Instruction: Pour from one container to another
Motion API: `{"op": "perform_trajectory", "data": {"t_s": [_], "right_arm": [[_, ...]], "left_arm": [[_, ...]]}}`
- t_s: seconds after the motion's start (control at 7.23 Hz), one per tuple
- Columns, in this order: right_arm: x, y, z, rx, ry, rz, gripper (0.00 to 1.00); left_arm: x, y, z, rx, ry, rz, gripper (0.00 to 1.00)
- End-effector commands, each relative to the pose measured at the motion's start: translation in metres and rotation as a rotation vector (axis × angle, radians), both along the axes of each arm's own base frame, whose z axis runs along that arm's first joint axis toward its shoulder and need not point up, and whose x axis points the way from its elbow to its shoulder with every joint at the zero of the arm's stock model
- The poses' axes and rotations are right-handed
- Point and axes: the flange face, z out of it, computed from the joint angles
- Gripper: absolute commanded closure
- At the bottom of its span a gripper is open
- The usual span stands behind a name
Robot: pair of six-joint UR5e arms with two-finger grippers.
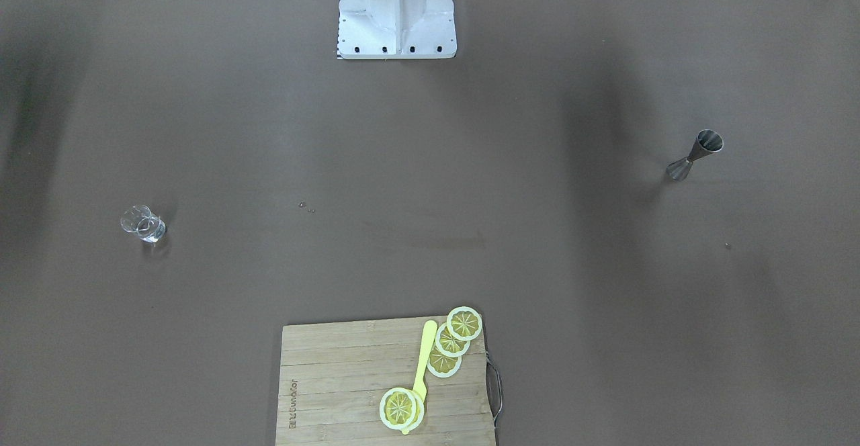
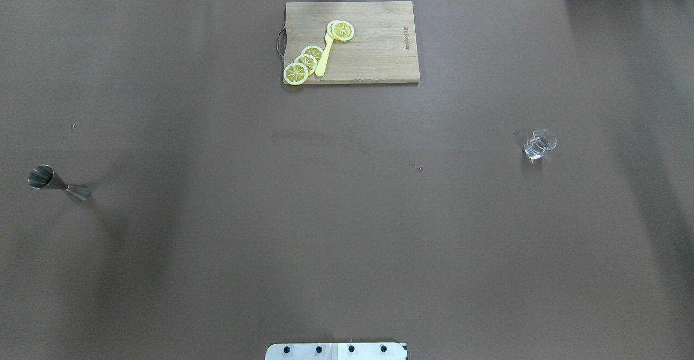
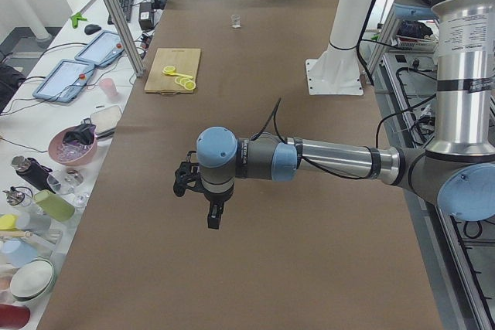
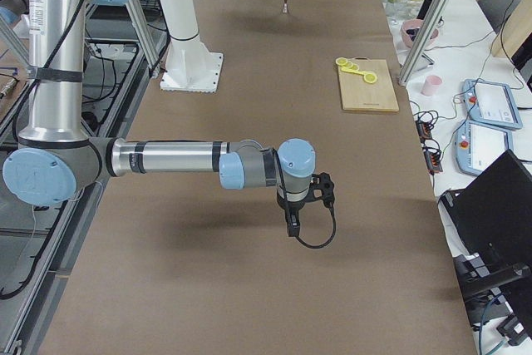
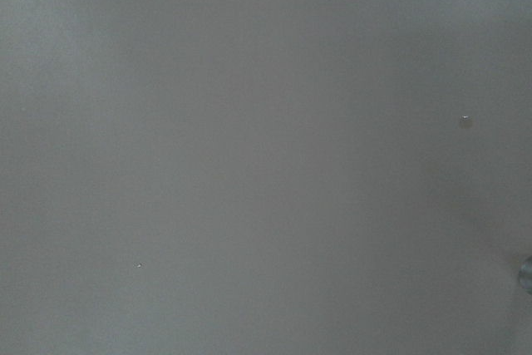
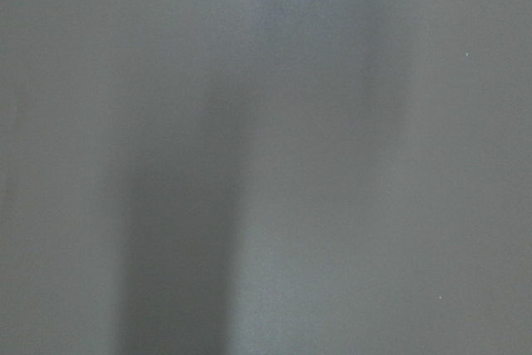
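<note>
A steel jigger [image 1: 695,154] [image 2: 57,182] stands on the brown table on my left side, seen far off in the exterior right view [image 4: 285,2]. On my right side stands a small clear glass [image 1: 143,224] [image 2: 539,143] [image 3: 234,20]. Neither gripper appears in the overhead or front views. The left gripper [image 3: 213,218] shows only in the exterior left view, pointing down over the table's near end. The right gripper [image 4: 291,224] shows only in the exterior right view, likewise pointing down. I cannot tell whether either is open or shut. Both wrist views show bare tabletop, the left one also the jigger's edge at its right border.
A wooden cutting board [image 2: 379,51] [image 1: 336,379] lies at the table's far edge, carrying lemon slices [image 2: 304,63] and a yellow knife [image 2: 323,56]. The robot's white base [image 1: 396,16] stands at the near edge. Benches beside the table hold cups, bowls and tablets [image 3: 73,144].
</note>
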Motion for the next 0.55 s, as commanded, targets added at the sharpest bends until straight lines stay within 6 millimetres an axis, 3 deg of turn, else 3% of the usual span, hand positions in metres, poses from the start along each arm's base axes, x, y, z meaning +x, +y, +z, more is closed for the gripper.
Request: {"op": "perform_trajectory", "data": {"t_s": [0.0, 0.28, 0.41], "right_arm": [[-0.003, -0.007, -0.013, 0.022, -0.032, -0.004, 0.00], [-0.003, -0.001, -0.004, 0.004, -0.039, -0.007, 0.00], [-0.003, -0.001, -0.005, 0.005, -0.040, -0.007, 0.00]], "left_arm": [[0.000, -0.004, -0.008, 0.034, 0.004, -0.037, 0.02], [0.000, -0.005, -0.009, 0.041, 0.003, -0.040, 0.02], [0.000, -0.005, -0.019, 0.058, 0.001, -0.043, 0.02]]}}
